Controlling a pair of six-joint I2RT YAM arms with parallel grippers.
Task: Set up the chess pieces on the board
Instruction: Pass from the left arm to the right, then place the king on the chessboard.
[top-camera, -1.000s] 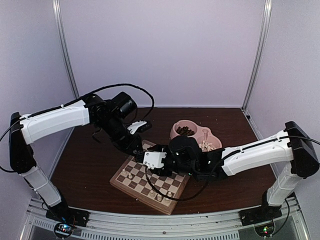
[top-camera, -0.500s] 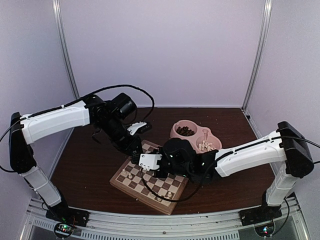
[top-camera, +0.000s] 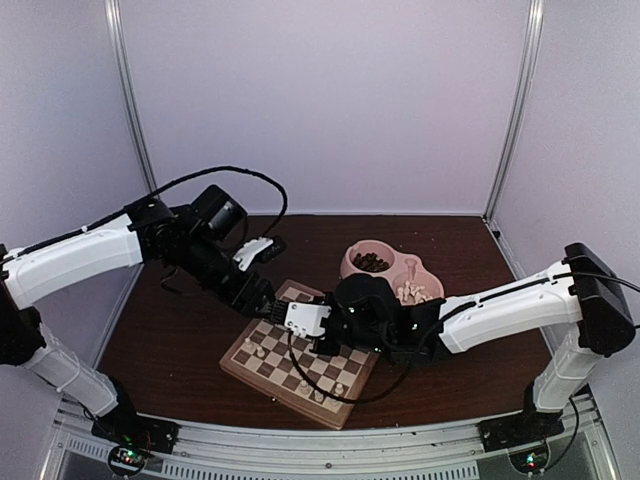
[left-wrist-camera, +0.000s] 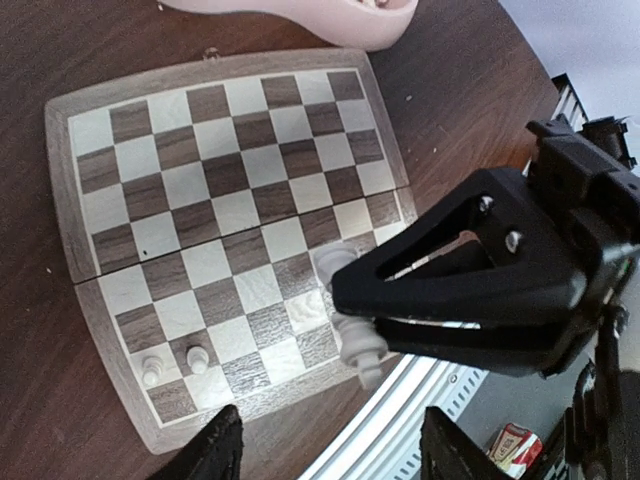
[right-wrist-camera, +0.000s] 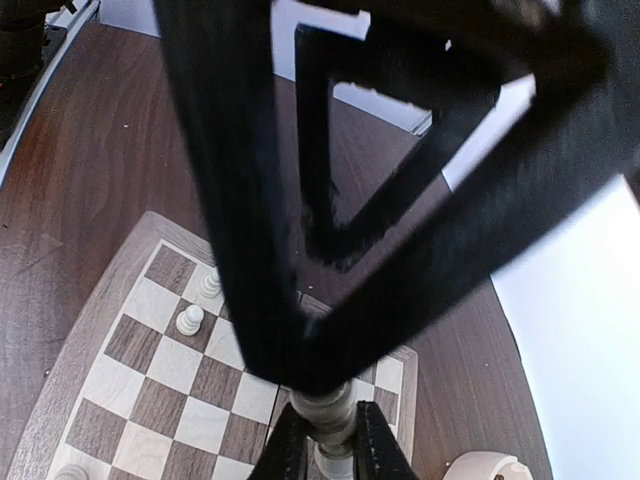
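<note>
Top view: lilac-walled booth, dark brown table (top-camera: 170, 340). The flat square wooden chessboard (top-camera: 283, 372) carries only a handful of small pale cream turned chess pieces (top-camera: 320, 394) near its edges, and most squares are bare. The pink double-compartment bowl (top-camera: 346, 264) just behind it holds many more cream and dark brown figures.

Left wrist view: left gripper (left-wrist-camera: 335, 445) spread wide and empty above the board.

Right wrist view: right gripper (right-wrist-camera: 328, 450) clamped on one cream piece (right-wrist-camera: 322, 418) over the board; contact with a square cannot be told.

Judged early: most placements are not yet made
</note>
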